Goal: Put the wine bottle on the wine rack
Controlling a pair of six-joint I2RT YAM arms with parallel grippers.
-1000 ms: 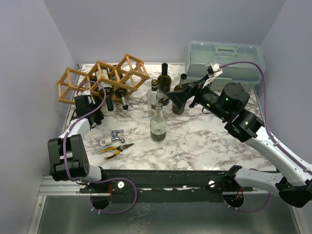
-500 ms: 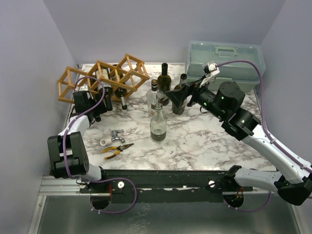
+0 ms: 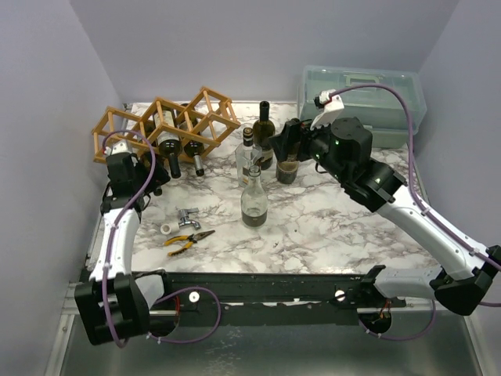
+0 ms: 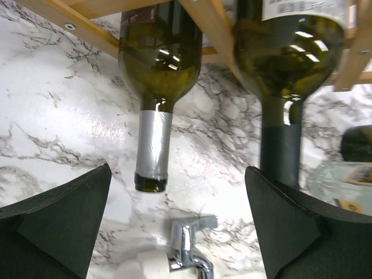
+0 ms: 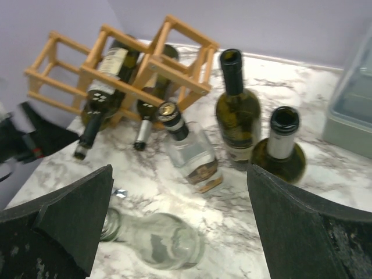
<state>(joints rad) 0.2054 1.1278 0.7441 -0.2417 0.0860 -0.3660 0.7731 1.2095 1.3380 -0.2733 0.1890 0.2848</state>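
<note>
While both the left gripper [image 4: 177, 172] and right gripper [image 5: 180, 171] gape wide, holding nothing, the wine bottle [image 4: 157, 58] lies in the wine rack [image 4: 206, 26] beside a second bottle [image 4: 285, 58]; a chrome tap [image 4: 187, 238] lies near its mouth.

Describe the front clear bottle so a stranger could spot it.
On the marble table, look right of the wooden wine rack to the upright bottles near the middle. The front clear bottle stands alone, nearest the arms' bases. Unlike the other clear bottle behind it, it lacks a dark cap and paper label.
</note>
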